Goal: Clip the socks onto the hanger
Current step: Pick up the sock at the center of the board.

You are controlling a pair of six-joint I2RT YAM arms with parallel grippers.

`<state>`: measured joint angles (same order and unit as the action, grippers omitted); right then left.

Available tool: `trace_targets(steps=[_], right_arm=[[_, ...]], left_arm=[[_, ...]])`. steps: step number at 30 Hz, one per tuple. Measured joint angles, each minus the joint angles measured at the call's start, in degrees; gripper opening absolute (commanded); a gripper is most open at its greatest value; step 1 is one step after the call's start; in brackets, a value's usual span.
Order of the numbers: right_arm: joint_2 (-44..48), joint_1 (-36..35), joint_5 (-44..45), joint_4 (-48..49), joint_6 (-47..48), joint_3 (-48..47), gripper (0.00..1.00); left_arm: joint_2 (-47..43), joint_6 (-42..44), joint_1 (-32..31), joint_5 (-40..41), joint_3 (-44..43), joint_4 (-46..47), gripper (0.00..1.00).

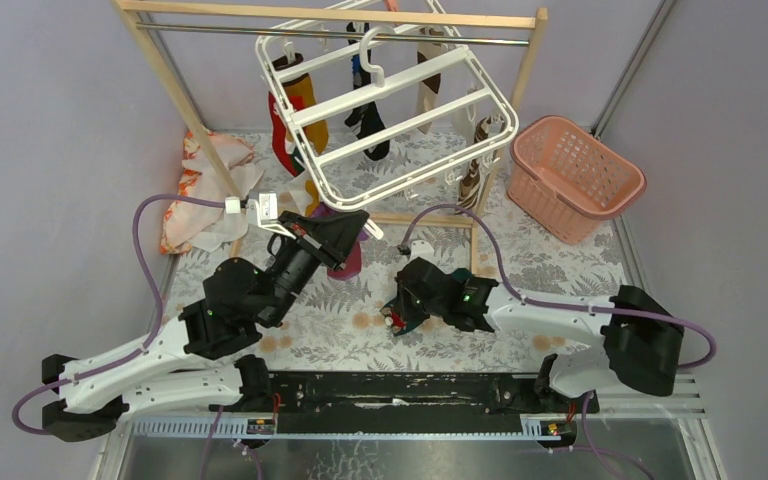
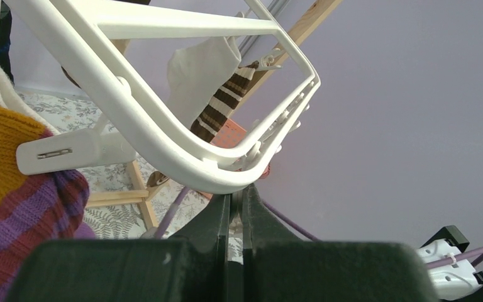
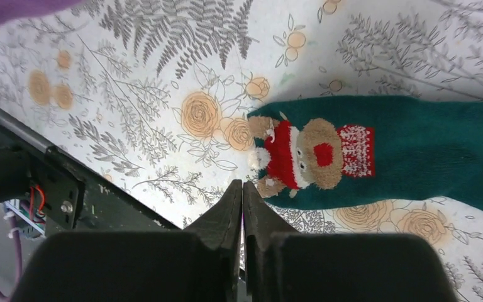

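The white hanger (image 1: 390, 110) hangs tilted from the rack rod, its near corner low. Socks are clipped to it: a red and orange one (image 1: 295, 110), a black one (image 1: 368, 125), and a white, brown-striped one (image 1: 473, 175), also in the left wrist view (image 2: 217, 100). My left gripper (image 1: 360, 222) is shut, its tips against the underside of the hanger's rim (image 2: 182, 170); the rim hides the tips. An orange and purple striped sock (image 2: 12, 189) hangs beside it. My right gripper (image 3: 243, 186) is shut and empty, just off the edge of a teal sock (image 3: 427, 151) with a reindeer figure that lies flat on the table.
A wooden rack (image 1: 185, 95) with a metal rod carries the hanger. A pink lattice basket (image 1: 575, 175) stands at the right. An orange-and-white patterned cloth (image 1: 200, 185) lies at the left. The striped sock's purple lower part hangs under the left gripper. The table's black front rail (image 3: 50, 176) is close to the right gripper.
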<state>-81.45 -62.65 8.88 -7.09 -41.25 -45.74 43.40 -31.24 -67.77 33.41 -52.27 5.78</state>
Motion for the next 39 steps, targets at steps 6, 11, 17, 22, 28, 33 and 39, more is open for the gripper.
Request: trace_targets(steps=[6, 11, 17, 22, 28, 33, 39], right_arm=[[0.2, 0.0, 4.0, -5.2, -0.5, -1.7, 0.44], [-4.6, 0.0, 4.2, -8.2, -0.6, -2.4, 0.50], [-8.8, 0.0, 5.6, -10.6, 0.8, -6.4, 0.57], [-12.0, 0.0, 6.5, -10.6, 2.6, -10.0, 0.60], [-13.3, 0.0, 6.4, -10.5, 3.6, -10.2, 0.60], [-14.6, -0.5, 4.9, -9.9, 3.9, -9.4, 0.57], [-14.8, -1.1, 3.7, -9.1, 4.3, -8.3, 0.16]], left_arm=[[0.2, 0.3, 0.0, 0.0, 0.0, 0.1, 0.00], [0.0, 0.9, 0.0, 0.0, 0.0, 0.1, 0.00], [-1.4, 1.5, 0.0, 0.1, 0.0, -0.4, 0.00], [-2.7, 1.6, 0.0, 0.5, 0.0, -1.1, 0.00], [-3.2, 1.6, 0.0, 1.1, 0.0, -2.0, 0.00], [-3.1, 1.6, 0.0, 1.3, 0.0, -2.1, 0.00], [-2.6, 1.6, 0.0, 1.5, 0.0, -2.1, 0.00]])
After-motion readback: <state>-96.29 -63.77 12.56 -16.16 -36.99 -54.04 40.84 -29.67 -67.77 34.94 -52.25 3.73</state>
